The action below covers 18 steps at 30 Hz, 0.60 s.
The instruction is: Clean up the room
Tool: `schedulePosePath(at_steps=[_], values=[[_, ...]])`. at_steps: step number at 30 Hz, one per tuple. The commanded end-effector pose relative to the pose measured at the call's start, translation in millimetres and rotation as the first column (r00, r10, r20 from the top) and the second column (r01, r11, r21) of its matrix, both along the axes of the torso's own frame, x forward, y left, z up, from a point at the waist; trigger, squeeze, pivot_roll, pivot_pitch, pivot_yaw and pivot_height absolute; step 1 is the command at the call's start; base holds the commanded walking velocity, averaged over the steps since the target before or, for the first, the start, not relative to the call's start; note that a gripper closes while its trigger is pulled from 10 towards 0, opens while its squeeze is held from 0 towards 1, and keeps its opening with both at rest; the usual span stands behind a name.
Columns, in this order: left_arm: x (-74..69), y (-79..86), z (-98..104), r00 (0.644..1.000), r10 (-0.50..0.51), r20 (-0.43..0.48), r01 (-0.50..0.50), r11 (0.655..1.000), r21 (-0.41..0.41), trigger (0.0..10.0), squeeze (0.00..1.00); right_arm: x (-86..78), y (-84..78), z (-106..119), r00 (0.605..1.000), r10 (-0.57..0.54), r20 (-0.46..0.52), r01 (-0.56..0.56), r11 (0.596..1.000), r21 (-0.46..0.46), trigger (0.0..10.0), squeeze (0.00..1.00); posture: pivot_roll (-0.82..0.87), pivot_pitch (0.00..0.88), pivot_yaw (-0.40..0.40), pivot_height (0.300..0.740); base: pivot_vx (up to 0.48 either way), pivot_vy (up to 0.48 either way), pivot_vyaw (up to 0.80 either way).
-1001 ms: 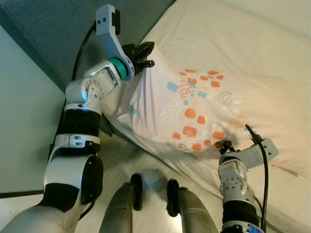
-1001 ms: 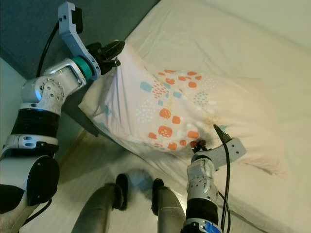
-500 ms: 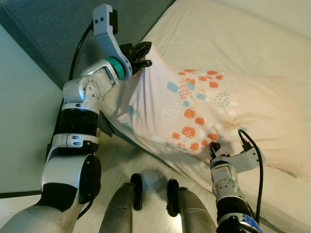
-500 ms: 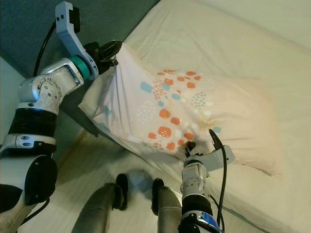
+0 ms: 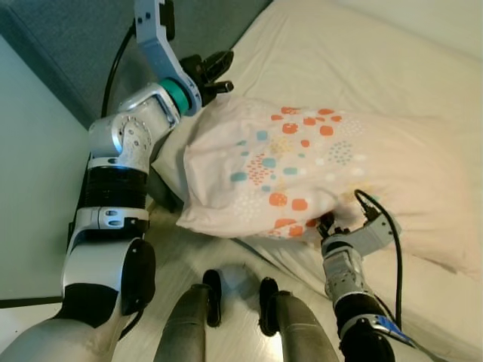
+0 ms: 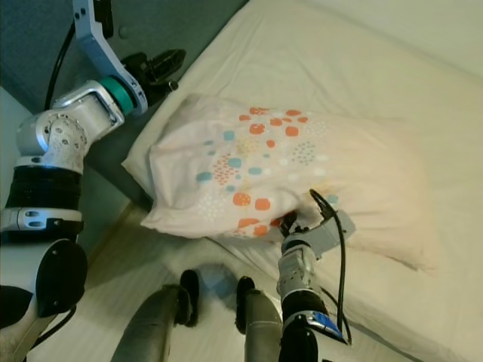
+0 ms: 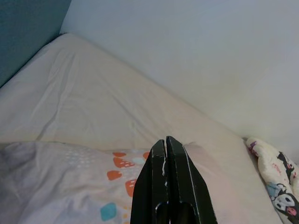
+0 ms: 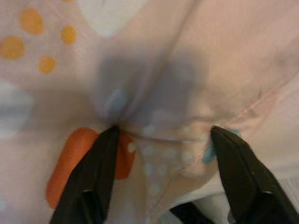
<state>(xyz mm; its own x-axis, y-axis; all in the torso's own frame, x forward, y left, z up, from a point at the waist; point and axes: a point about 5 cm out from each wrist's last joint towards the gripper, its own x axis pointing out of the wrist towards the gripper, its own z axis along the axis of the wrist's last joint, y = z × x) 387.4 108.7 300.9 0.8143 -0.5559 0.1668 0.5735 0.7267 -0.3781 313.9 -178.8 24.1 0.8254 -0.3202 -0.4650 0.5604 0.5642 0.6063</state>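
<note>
A cream pillow (image 5: 302, 173) printed with orange and teal spots lies flat on the bed (image 5: 355, 53), its left end hanging over the mattress edge. My left gripper (image 5: 215, 72) hovers shut above the pillow's far left corner, clear of it and holding nothing; in the left wrist view its fingertips (image 7: 164, 141) are pressed together. My right gripper (image 5: 326, 224) is at the pillow's near edge. In the right wrist view it stands open (image 8: 163, 130), fingers spread against the bunched fabric (image 8: 154, 93).
A dark blue wall (image 5: 68, 45) runs along the bed's left side. Pale floor (image 5: 173, 256) lies below the mattress edge, with my legs (image 5: 234, 302) on it. A cartoon-printed cloth (image 7: 280, 182) lies at the far end of the bed.
My left gripper has let go of the pillow's corner and lifted away. The pillow has dropped flat onto the bed. My right gripper has shifted slightly left along the near edge.
</note>
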Motion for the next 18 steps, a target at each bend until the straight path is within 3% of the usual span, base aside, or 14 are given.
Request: schedulePosePath(at_steps=[1, 12, 18], values=[[-1.9, -0.6, 5.6, 1.0, -0.01, 0.012, 0.01, 1.0, -0.006, 10.0, 0.0, -10.3, 5.4, -14.7, 0.998, 0.007, -0.06, -0.005, 1.0, 0.03, 0.0, 0.0, 0.03, 0.311, 0.099, 0.74, 0.0, 0.0, 0.0], [-5.9, -1.3, 2.2, 1.0, -0.011, 0.0, 0.011, 1.0, -0.012, 10.0, 0.0, -9.4, 0.9, -15.5, 0.998, -0.002, -0.058, 0.003, 1.0, 0.027, 0.0, 0.0, 0.04, 0.31, 0.097, 0.74, 0.0, 0.0, 0.0], [-9.7, 4.0, -3.1, 1.0, 0.0, -0.019, -0.001, 1.0, -0.014, 10.0, 0.0, -2.4, -0.6, -8.7, 1.0, 0.008, -0.01, -0.008, 0.999, 0.039, 0.0, 0.0, 0.04, 0.308, 0.095, 0.74, 0.0, 0.0, 0.0]])
